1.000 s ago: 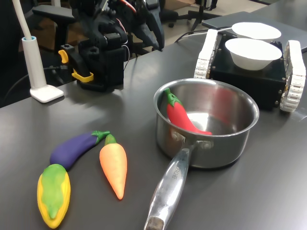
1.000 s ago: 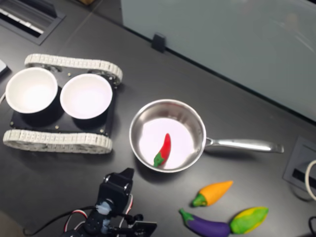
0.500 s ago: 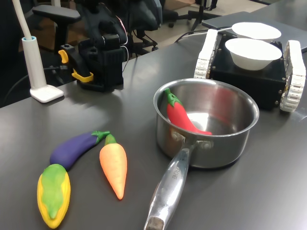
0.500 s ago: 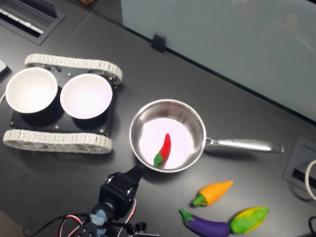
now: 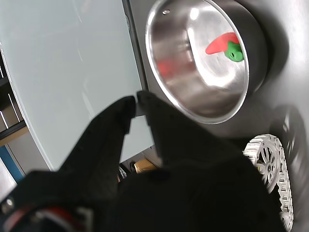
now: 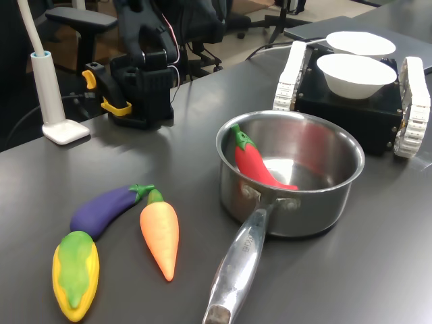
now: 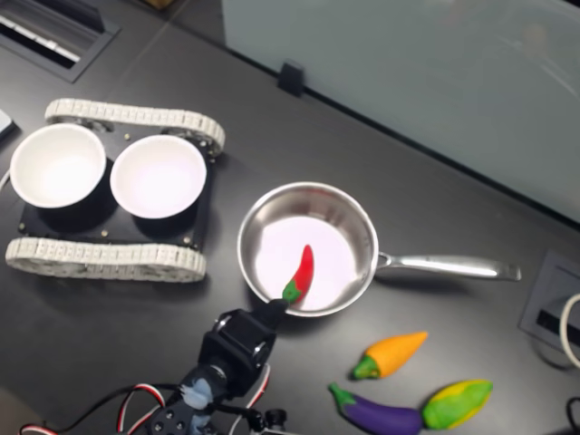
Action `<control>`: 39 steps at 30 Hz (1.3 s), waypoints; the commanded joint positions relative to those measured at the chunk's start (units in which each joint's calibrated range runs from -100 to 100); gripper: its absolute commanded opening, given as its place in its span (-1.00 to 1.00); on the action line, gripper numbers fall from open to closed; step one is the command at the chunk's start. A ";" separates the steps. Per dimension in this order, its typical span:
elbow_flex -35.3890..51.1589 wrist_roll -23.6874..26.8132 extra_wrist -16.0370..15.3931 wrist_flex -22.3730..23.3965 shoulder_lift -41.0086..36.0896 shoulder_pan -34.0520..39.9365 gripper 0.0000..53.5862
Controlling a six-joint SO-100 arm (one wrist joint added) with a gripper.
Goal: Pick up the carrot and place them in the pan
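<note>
Orange cone-shaped carrot (image 6: 160,233) with green stem cap, lying on dark table (image 6: 351,270), jaws pressed together, empty

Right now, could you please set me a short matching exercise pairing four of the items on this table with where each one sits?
Column one:
1. chili pepper
2. carrot
3. eggplant
4. white bowls

Column two:
A. on the tracked black base
B. on the table, between the pan and the eggplant in the second exterior view
C. inside the pan
D. on the table, next to the corn cob

Pairs: 1-C, 2-B, 3-D, 4-A
</note>
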State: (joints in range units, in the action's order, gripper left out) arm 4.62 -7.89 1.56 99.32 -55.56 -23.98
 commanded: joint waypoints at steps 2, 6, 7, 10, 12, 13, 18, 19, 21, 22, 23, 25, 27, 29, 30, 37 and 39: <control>7.79 0.34 -0.97 0.34 4.82 -3.77 -0.99; 11.06 -0.49 -0.97 0.34 8.95 -6.75 -0.99; 11.70 -0.63 -0.97 0.34 9.79 -7.44 -0.99; 14.42 -1.27 -0.97 0.34 12.66 -10.08 -0.99; 16.06 -1.86 -1.14 0.34 14.60 -11.57 -0.99; 16.97 -2.05 -1.39 0.34 15.45 -12.60 -0.98; 19.51 -3.13 -3.91 0.34 19.33 -17.88 -0.96; 19.87 -3.37 -4.75 0.34 20.00 -19.25 -0.96; 20.60 -3.81 -5.85 0.34 21.35 -21.09 -0.96; 21.05 -3.96 -6.10 0.34 22.11 -21.89 -0.96; 21.42 -4.10 -6.27 0.34 22.78 -22.35 -0.96; 22.42 -4.59 -6.60 0.34 24.30 -23.49 -0.96; 23.60 -5.03 -7.28 0.34 26.07 -25.33 -0.97; 24.87 -5.57 -7.70 0.34 27.76 -26.94 -0.97; 25.42 -5.86 -7.86 0.34 28.69 -27.74 -0.97; 27.78 -7.91 -8.37 0.25 33.50 -30.83 -0.94; 28.05 -8.30 -8.37 0.25 34.51 -31.18 -0.93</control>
State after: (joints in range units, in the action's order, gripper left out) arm 28.33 -15.16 -6.06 99.32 -21.80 -53.69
